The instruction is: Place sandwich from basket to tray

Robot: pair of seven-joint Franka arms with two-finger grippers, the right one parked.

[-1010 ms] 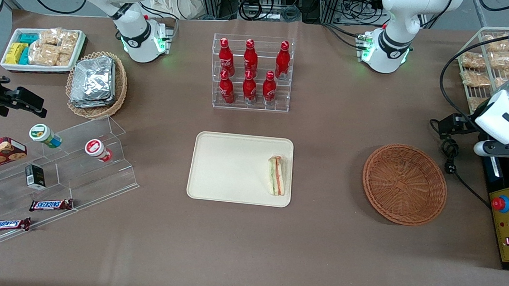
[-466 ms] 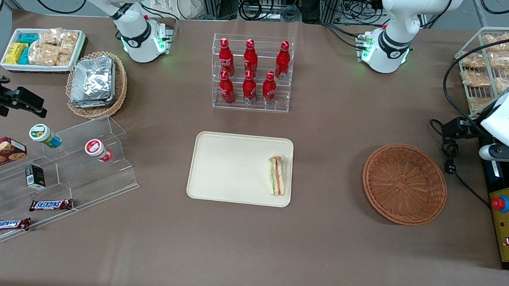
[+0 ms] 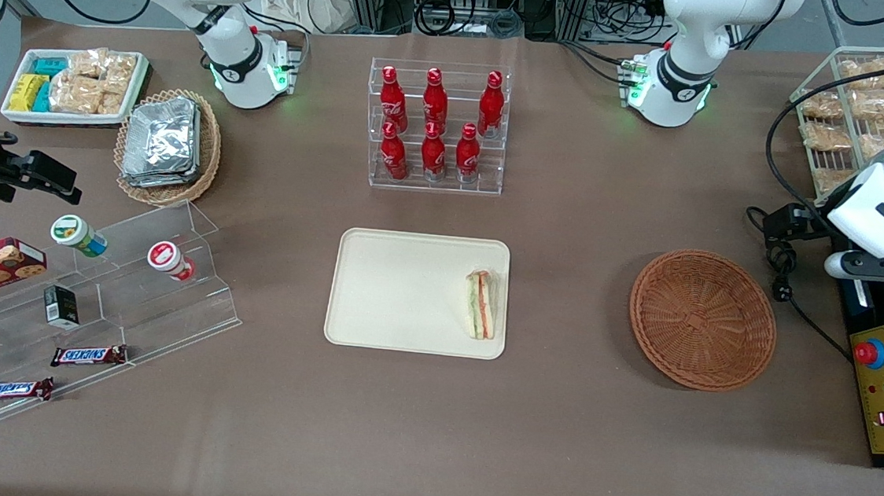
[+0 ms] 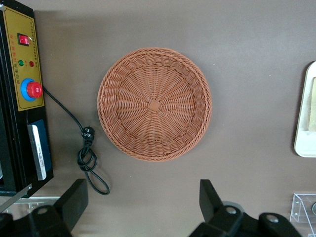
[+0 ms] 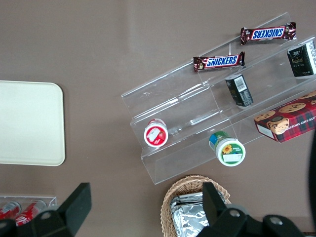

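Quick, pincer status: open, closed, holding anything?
Left arm's pincer: open, holding nothing, hanging above the table near the basket; the sandwich lies on the tray.

Tray (image 4: 306, 118) cut off by edge, claw (image 4: 143, 207) fingertips in frame

The sandwich (image 3: 482, 305) lies on the tray (image 3: 399, 292); the hand (image 4: 140, 205) hangs open above the basket (image 3: 702, 319).

Brown table (image 3: 554, 430) has the cream tray (image 3: 399, 292), the reddish wicker basket (image 3: 703, 320) under the spread fingers (image 4: 74, 202) of the gripper (image 4: 143, 207), plus a bottle rack (image 3: 436, 125) and clear snack steps (image 3: 115, 293).
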